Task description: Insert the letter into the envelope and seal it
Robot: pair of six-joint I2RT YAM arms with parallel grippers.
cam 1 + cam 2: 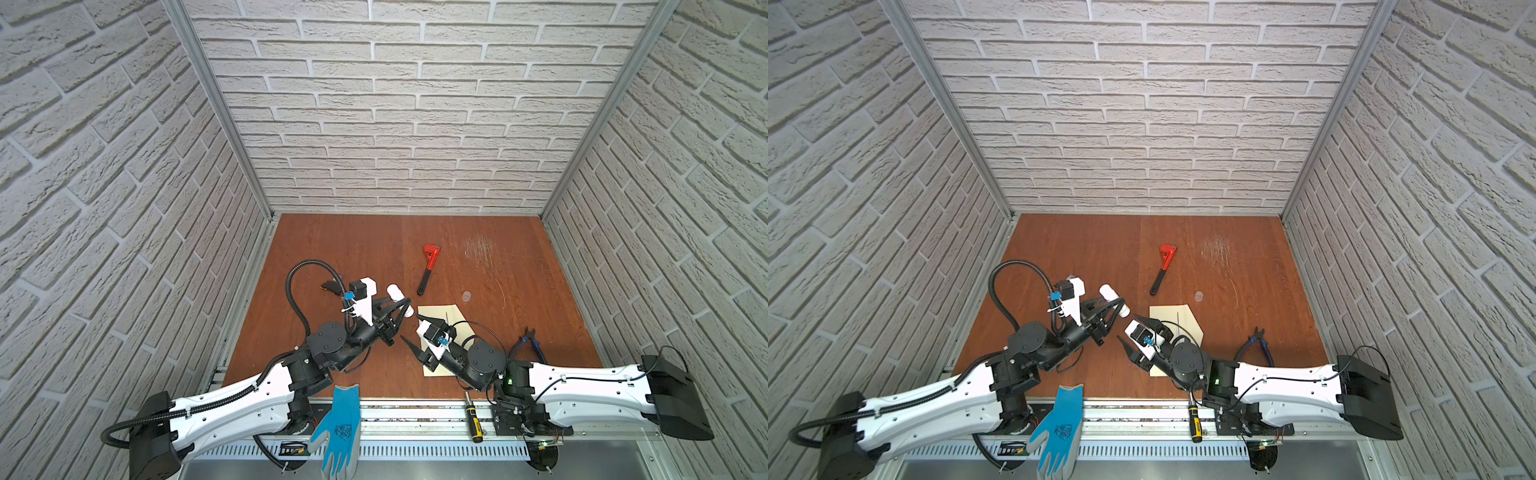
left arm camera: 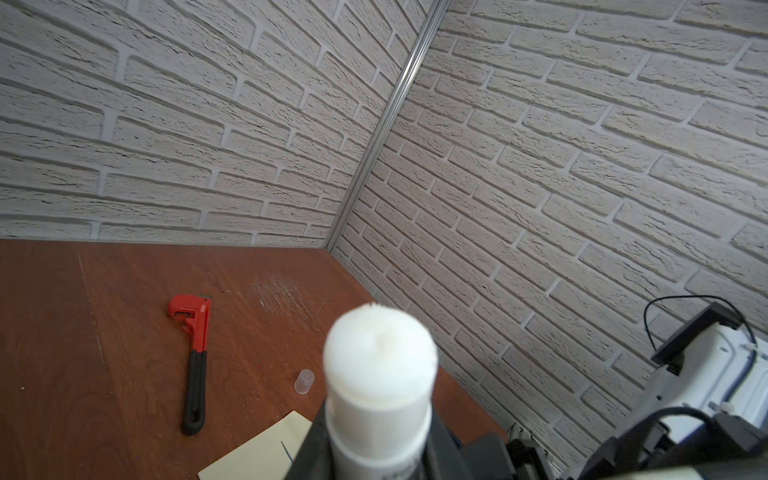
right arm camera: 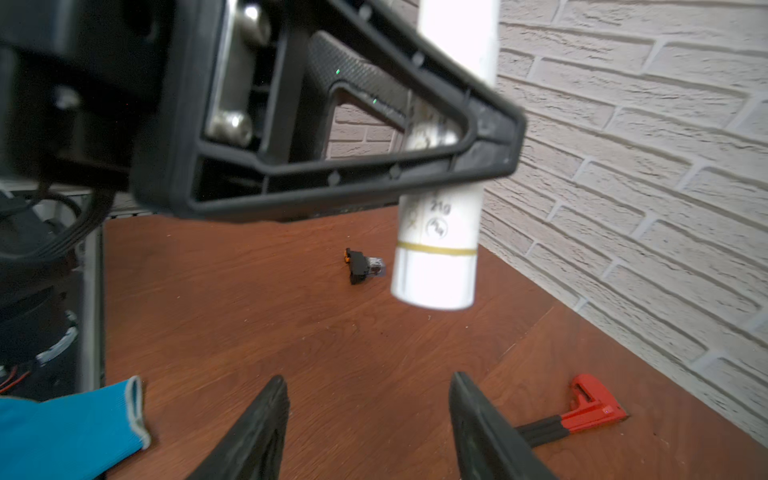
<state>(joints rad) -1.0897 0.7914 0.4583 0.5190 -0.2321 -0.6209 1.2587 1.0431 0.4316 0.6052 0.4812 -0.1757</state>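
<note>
My left gripper (image 1: 405,303) (image 1: 1119,302) hangs above the table's middle, shut on a white glue stick (image 1: 398,292) (image 2: 380,357) that has its cap off. The pale cream envelope (image 1: 444,312) (image 1: 1167,313) (image 2: 257,453) lies flat on the table, its near half hidden under my right arm. Over the envelope's left edge is my right gripper (image 1: 409,328) (image 1: 1127,327) (image 3: 368,382), open and empty, just right of the glue stick (image 3: 436,257). In the right wrist view its fingers point at bare wood. The letter is out of view.
A red pipe wrench (image 1: 430,266) lies behind the envelope, with a clear cap (image 1: 466,296) to its right. Blue-handled pliers (image 1: 532,345) sit at the right. A small black part (image 1: 330,286) lies left. A blue glove (image 1: 338,428) and a screwdriver (image 1: 473,419) rest on the front rail.
</note>
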